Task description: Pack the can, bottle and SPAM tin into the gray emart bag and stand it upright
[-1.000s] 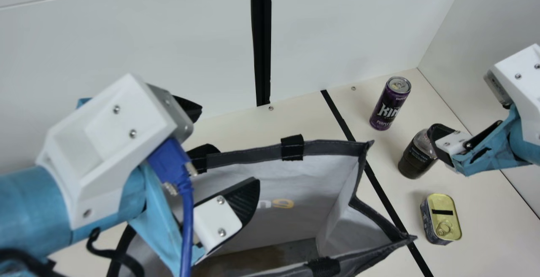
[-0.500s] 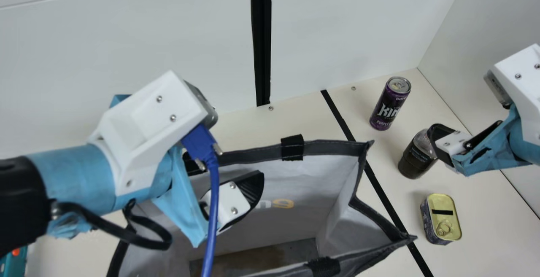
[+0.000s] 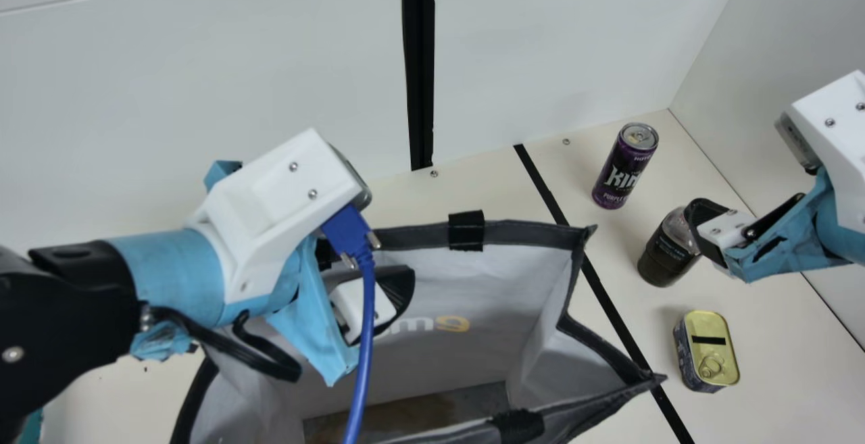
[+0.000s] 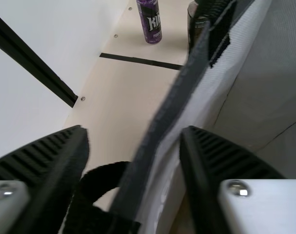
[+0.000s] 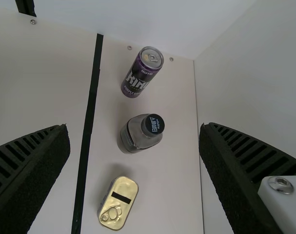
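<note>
My left gripper (image 3: 365,282) is at the far rim of the gray bag (image 3: 432,356) in the main view. In the left wrist view the left gripper (image 4: 134,141) stands open, with the bag's dark rim (image 4: 162,122) running between its fingers. The bag stands upright with its mouth open. Over on the right, my right gripper (image 3: 706,234) is by the bottle (image 3: 665,255). In the right wrist view the right gripper (image 5: 134,141) is wide open above the bottle (image 5: 138,134), holding nothing. The purple can (image 3: 625,165) and the SPAM tin (image 3: 707,351) stand on the table.
A black tape line (image 3: 608,302) crosses the table between the bag and the three items. White walls (image 3: 540,45) rise behind the table and at its right side. A blue cable (image 3: 365,363) hangs from the left wrist over the bag's mouth.
My left arm has moved right and away from the bag's near side, its gripper now at the far rim. The rim has shifted very slightly. My right arm has kept still.
</note>
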Robot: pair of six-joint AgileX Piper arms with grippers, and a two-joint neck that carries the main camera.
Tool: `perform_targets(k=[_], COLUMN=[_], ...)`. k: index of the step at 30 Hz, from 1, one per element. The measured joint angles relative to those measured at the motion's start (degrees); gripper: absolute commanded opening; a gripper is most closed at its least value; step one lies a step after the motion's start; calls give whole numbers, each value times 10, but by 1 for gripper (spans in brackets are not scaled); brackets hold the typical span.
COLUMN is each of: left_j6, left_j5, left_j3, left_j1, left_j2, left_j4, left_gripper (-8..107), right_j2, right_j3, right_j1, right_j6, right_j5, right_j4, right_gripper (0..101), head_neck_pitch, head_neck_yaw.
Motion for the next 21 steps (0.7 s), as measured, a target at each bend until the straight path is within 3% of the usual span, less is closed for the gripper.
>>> perform_targets(k=[6, 21], left_j6=[-14, -80], left_j5=[0, 0], left_j3=[1, 7], left_j1=[-1, 11], left_j2=[-3, -38], left_j4=[11, 80], left_gripper=[-8, -8], right_j2=[0, 0], right_j3=[0, 0], right_j1=[0, 0], right_j6=[0, 0], right_j5=[0, 0], right_j4=[0, 0], right_gripper=[95, 95], head_neck_pitch=[0, 0], head_neck_yaw=[1, 1])
